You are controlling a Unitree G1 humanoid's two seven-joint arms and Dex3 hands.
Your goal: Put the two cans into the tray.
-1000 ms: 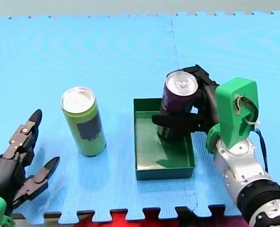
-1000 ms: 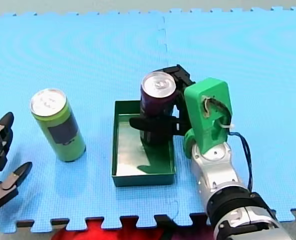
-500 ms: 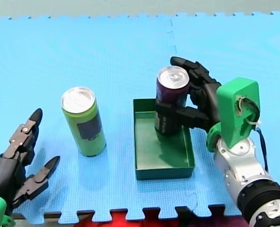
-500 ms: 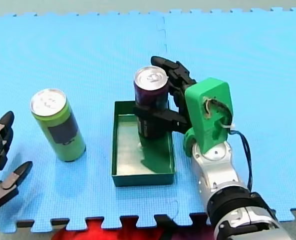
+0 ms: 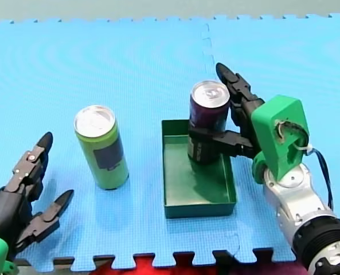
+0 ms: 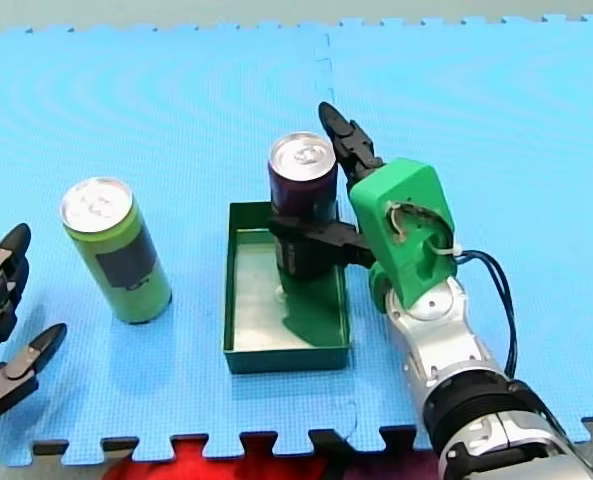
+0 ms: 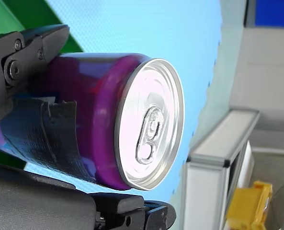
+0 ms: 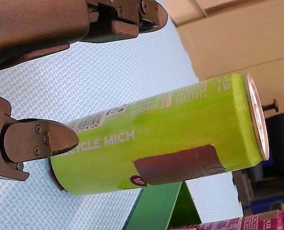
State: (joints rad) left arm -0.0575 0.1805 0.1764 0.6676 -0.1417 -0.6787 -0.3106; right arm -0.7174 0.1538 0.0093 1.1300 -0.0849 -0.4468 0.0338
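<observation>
– Where are the cans?
– On the mat, the green tray holds the purple can upright; the green can stands outside, left.
– Hands?
– Right hand brackets the purple can, fingers straight, likely releasing; left hand empty, front-left.

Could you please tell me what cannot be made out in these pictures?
- Grip: whether the right hand clasps the purple can in the tray or only touches it; the can hides the contact in the head views.
- Purple can's print: dark tape covers it in the first wrist view.
- Green can: a dark patch covers part of its lettering in the second wrist view.
- Left hand, open, lower left: cut off by the head views' edge.
</observation>
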